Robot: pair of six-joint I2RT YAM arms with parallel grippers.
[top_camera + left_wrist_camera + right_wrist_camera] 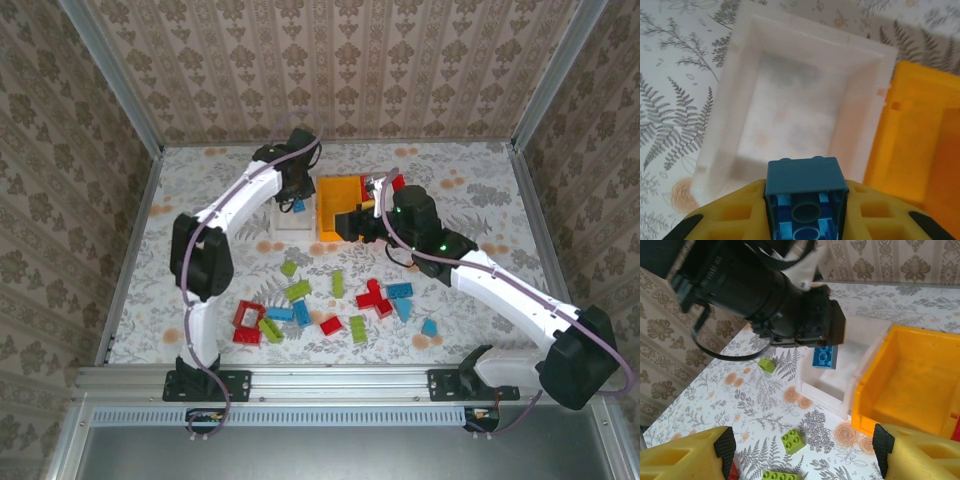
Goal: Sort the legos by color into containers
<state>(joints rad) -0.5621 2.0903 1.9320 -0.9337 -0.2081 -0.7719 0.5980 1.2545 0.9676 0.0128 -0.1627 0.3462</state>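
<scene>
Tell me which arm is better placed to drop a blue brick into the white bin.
Left. The left gripper holds a blue brick above the white bin; the right gripper is open near the orange-yellow bin.

Red bin point(397, 183) mostly hidden behind right arm point(480, 275); orange-yellow bin point(910, 125) cut off (right edge, left wrist view).

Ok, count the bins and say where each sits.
3, in a row at the far middle: the white bin leftmost, below the left gripper holding a blue lego; the orange-yellow bin in the center; the red bin rightmost, largely hidden behind the right gripper.
</scene>
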